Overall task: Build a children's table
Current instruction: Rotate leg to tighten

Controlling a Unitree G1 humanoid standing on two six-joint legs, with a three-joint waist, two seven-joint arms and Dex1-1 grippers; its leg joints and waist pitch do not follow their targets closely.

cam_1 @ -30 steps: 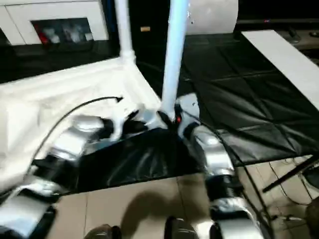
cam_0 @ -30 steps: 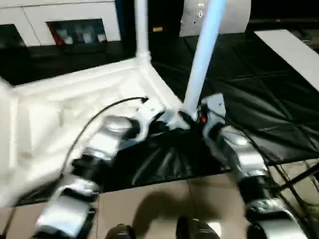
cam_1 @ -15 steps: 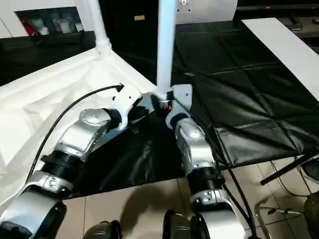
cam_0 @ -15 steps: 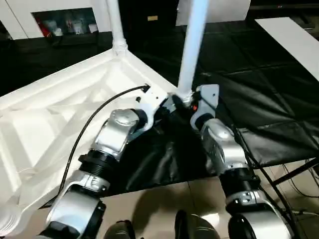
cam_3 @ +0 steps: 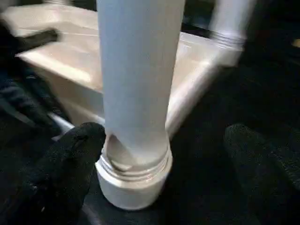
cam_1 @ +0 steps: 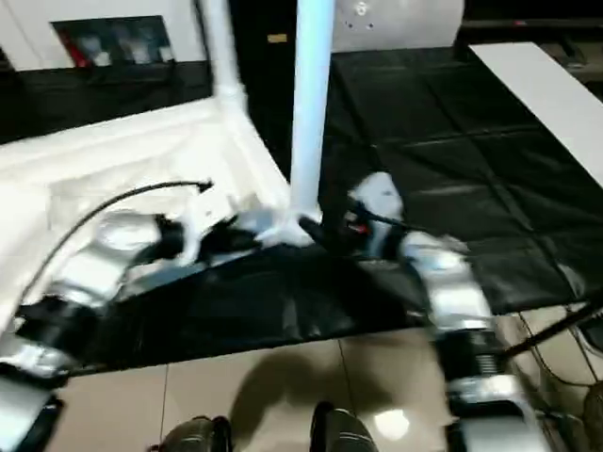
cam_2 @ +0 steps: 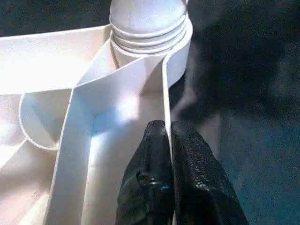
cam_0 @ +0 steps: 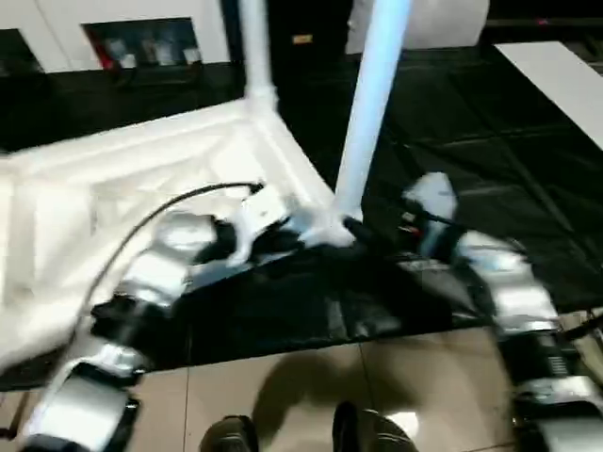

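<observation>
Since a second ago our right gripper [cam_3: 159, 154] has spread off the leg [cam_3: 136, 79] between its fingers; left gripper [cam_2: 168, 140] pinches the table [cam_2: 56, 56] rim (leg may topple if poorly seated).

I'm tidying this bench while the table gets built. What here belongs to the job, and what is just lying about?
Belongs to the job:
- table top, upside down
- near leg
- far leg

Just lying about:
- black sheet
- white board
- cabinet behind
</observation>
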